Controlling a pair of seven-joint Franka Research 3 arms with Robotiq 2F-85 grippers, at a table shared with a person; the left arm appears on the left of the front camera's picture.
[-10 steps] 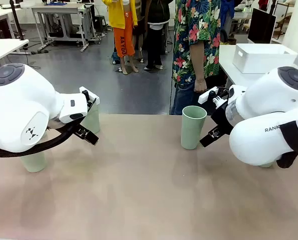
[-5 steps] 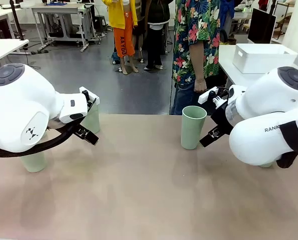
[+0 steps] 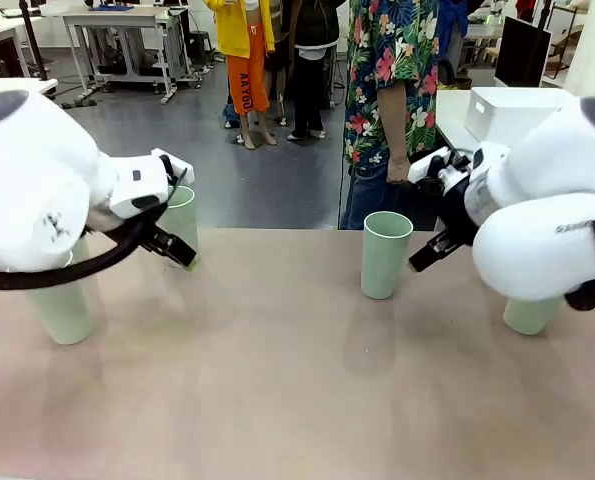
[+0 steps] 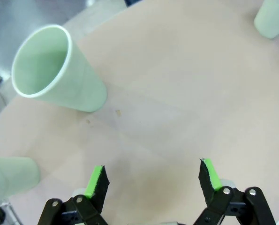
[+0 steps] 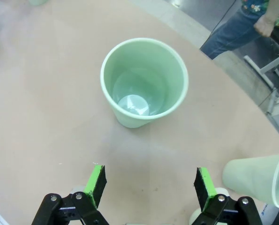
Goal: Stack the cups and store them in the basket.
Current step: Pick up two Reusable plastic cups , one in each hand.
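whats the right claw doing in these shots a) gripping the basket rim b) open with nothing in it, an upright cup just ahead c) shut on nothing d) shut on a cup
b: the right claw stands wide open over the bare table, and the upright cup sits ahead of it, untouched.
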